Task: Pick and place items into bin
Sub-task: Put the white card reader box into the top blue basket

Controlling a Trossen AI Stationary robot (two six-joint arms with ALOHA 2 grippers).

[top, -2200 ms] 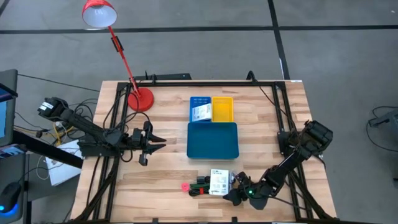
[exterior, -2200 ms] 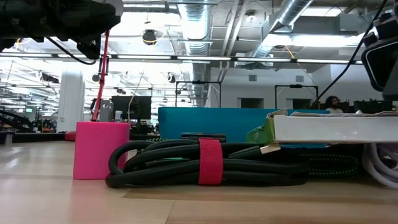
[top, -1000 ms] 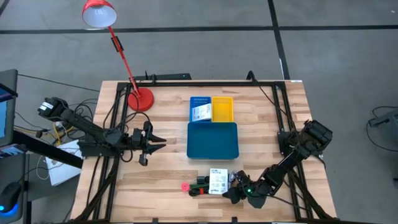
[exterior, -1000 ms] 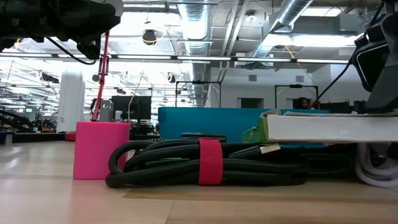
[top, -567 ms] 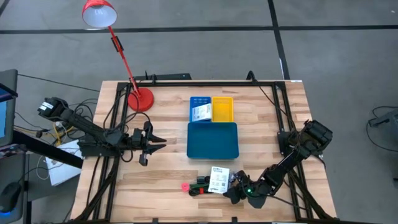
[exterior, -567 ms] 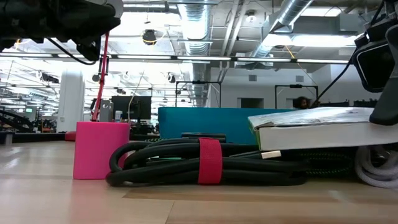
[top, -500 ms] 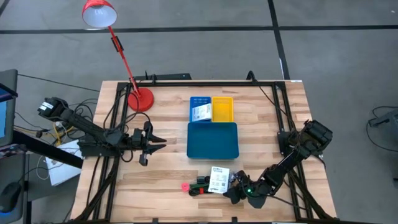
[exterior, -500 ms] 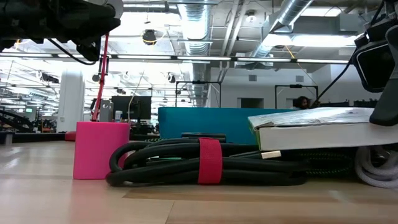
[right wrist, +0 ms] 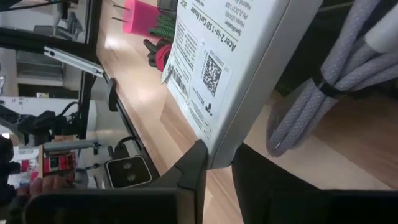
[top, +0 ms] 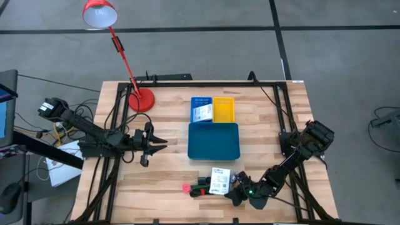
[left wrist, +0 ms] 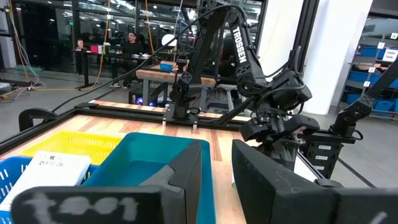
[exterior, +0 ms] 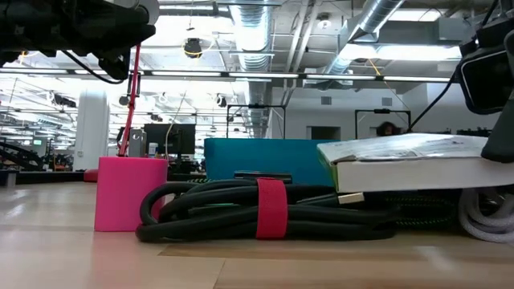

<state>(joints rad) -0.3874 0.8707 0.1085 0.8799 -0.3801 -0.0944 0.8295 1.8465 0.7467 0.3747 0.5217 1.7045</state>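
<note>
A flat white printed packet [top: 219, 181] lies near the table's near edge, over a black cable coil with a red strap [exterior: 265, 213]. My right gripper [top: 235, 185] is shut on the packet's right end. A pink-red block [top: 185, 187] stands left of the coil. The bin stands mid-table: a large teal tray [top: 214, 140], and behind it a small blue tray [top: 195, 101] and a yellow one [top: 224, 109]. A second white packet [top: 201, 113] lies in the blue tray. My left gripper [top: 156, 145] hangs open left of the teal tray, with nothing in it. My right gripper pinches the packet's right end [right wrist: 214, 140] between its two fingers, one on the printed face and one on the underside. The fingers come at a slant from the table's right. That end is raised and the packet tilts, its other end [exterior: 341, 172] over the black coil.
A bundle of grey-white cable [right wrist: 311, 106] lies on the wood just under the raised end of the packet. A red desk lamp's base [top: 142, 100] stands at the far left. Bare wood lies between the teal tray and the near items.
My right gripper has taken hold of the packet's right end. That end has lifted, so the packet now tilts and its top face shows in the low view. The left end has stayed over the coil.
</note>
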